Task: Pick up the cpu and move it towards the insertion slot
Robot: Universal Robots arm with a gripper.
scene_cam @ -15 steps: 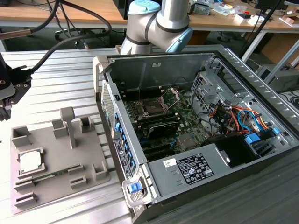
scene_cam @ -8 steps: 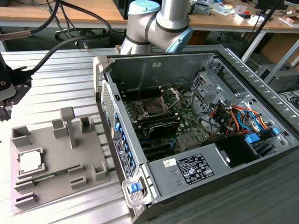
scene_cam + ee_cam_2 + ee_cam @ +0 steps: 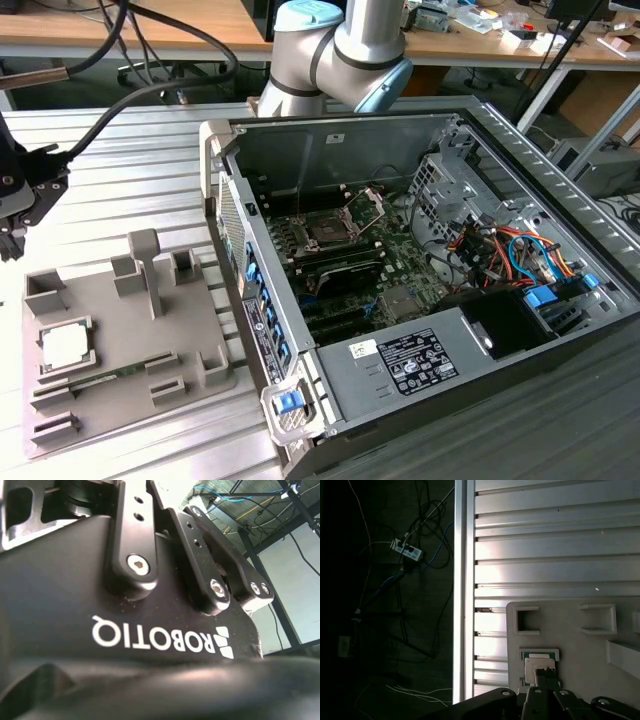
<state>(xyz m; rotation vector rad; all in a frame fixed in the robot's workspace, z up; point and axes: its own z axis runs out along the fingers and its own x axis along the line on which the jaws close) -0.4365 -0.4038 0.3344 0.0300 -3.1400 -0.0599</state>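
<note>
Below hand [image 3: 546,679], cpu [image 3: 534,665] lies in grey fixture [image 3: 580,650], apart.

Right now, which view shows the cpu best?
The exterior view: the cpu lies whole and uncovered in its fixture pocket. The first wrist view looks down on the cpu, but the gripper covers one edge. The second wrist view faces the gripper's body.
</note>
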